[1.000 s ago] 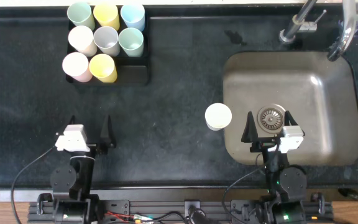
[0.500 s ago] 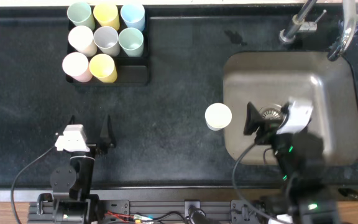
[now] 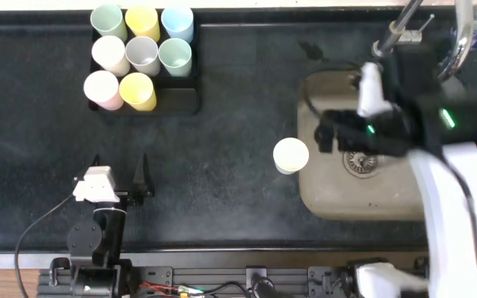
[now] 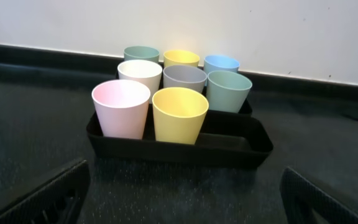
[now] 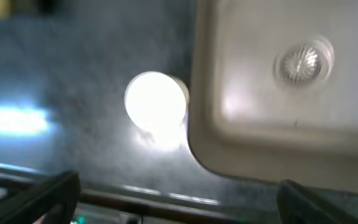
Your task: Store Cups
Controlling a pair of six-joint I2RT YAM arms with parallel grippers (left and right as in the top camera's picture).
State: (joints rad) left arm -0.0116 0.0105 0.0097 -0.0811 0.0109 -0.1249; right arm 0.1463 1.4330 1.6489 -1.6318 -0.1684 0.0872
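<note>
Top overhead; left wrist low, facing tray [image 4: 179, 153]; right wrist above sink [image 5: 260, 118].

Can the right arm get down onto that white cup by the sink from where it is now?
Probably yes. The white cup stands upright and alone on the counter, beside the sink rim, and the open right gripper hangs above, near it. The rim close by may crowd one finger.

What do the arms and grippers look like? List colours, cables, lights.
The left arm has black joints, a white wrist block and a black cable at its base; the left gripper has two black fingers. The right arm has a white link, black joints and green lights; the right gripper has black fingers.
</note>
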